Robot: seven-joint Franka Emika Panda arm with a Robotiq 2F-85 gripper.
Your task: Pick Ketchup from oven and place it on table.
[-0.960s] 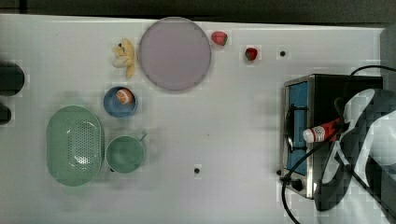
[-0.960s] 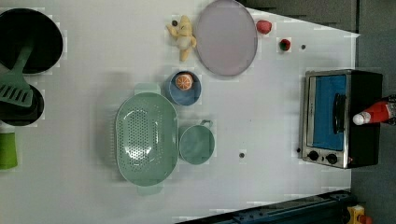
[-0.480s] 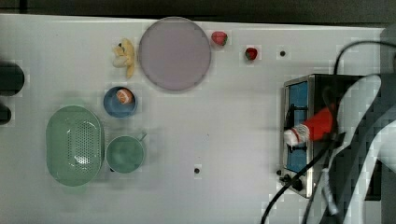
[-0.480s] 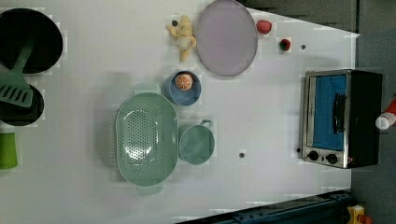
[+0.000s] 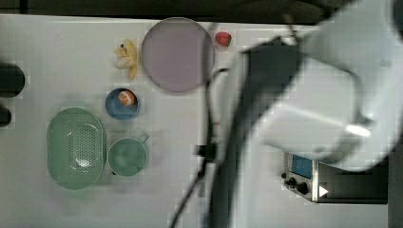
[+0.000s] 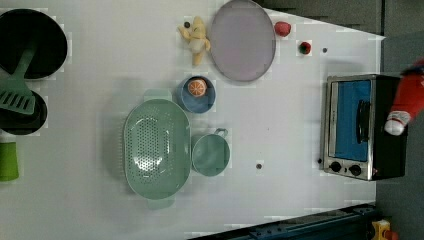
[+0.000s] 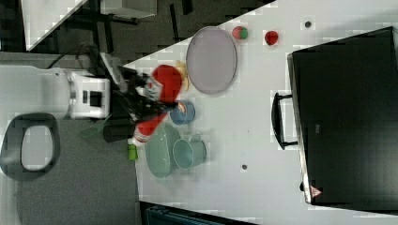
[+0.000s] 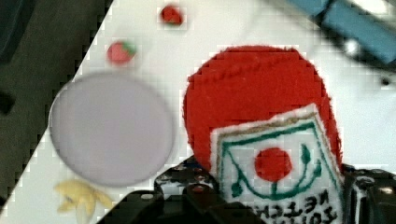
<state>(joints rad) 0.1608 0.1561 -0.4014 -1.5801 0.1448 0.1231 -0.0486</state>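
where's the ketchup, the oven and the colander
ketchup [image 6: 407,100], left view, on its red body above the white cap
oven [image 6: 353,120], left view, on the blue glass door
colander [image 6: 156,147], left view, on its perforated green floor

Fuzzy red fabric on the ketchup bottle, paper-like white label. Brushed steel framing the oven, blue glass door. Matt white table.

A mock kitchen: toaster oven and dishes on a white table.
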